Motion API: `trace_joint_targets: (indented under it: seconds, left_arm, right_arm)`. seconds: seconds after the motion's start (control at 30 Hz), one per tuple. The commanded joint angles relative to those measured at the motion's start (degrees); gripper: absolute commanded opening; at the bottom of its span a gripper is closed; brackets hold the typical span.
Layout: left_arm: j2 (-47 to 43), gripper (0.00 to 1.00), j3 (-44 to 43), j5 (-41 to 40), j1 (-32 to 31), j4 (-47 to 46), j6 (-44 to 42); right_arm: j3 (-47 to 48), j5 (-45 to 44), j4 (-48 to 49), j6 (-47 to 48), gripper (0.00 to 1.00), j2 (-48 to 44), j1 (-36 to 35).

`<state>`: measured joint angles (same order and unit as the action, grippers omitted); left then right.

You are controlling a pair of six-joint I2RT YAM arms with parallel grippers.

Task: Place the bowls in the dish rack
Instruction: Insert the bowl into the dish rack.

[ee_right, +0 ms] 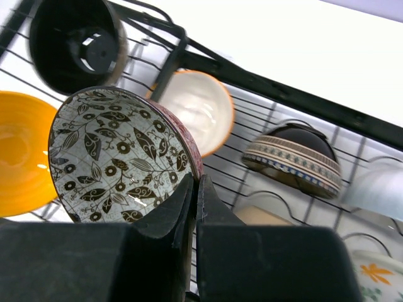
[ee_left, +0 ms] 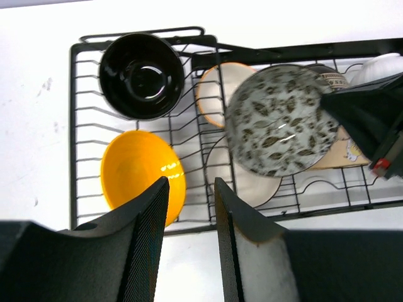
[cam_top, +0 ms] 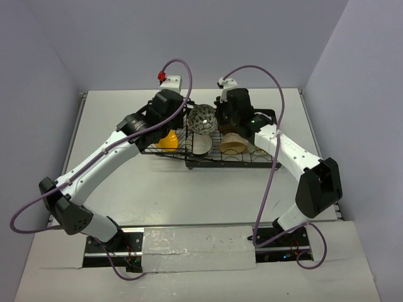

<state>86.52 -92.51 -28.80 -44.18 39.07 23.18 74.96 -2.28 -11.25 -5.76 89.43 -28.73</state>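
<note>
The black wire dish rack (cam_top: 208, 165) sits mid-table. My right gripper (ee_right: 196, 182) is shut on the rim of a leaf-patterned bowl (ee_right: 119, 157), holding it tilted above the rack. Lying in the rack are a black bowl (ee_left: 141, 75), an orange-yellow bowl (ee_left: 135, 173), a white bowl with a tan rim (ee_left: 217, 91), a brown banded bowl (ee_right: 293, 157), a tan bowl (cam_top: 233, 143) and a plain white bowl (ee_left: 245, 182). My left gripper (ee_left: 192, 189) hangs open over the rack's edge beside the orange-yellow bowl, nothing between its fingers.
Bare white table (cam_top: 157, 189) surrounds the rack, with walls close at the back and sides. Purple cables (cam_top: 264, 72) arc above both wrists. A cream bowl with an orange flower (ee_right: 378, 277) lies at the rack's right end.
</note>
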Motion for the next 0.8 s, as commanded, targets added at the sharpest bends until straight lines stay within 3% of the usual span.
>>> trace_joint_targets:
  seconds: [0.0, 0.3, 0.77]
  left_arm:
    - [-5.4, 0.4, 2.6, -2.5, 0.0, -0.3, -0.3]
    - [-15.7, 0.43, 14.5, -4.3, 0.1, -3.1, -0.2]
    - [-23.3, 0.46, 23.9, -7.1, 0.1, -5.8, -0.2]
  right_arm:
    - [-0.7, -4.6, 2.7, 1.5, 0.0, -4.2, -0.4]
    - [-1.4, -14.1, 0.1, 4.8, 0.0, -6.2, -0.6]
    - [-2.1, -24.9, -4.0, 9.2, 0.0, -10.4, -2.7]
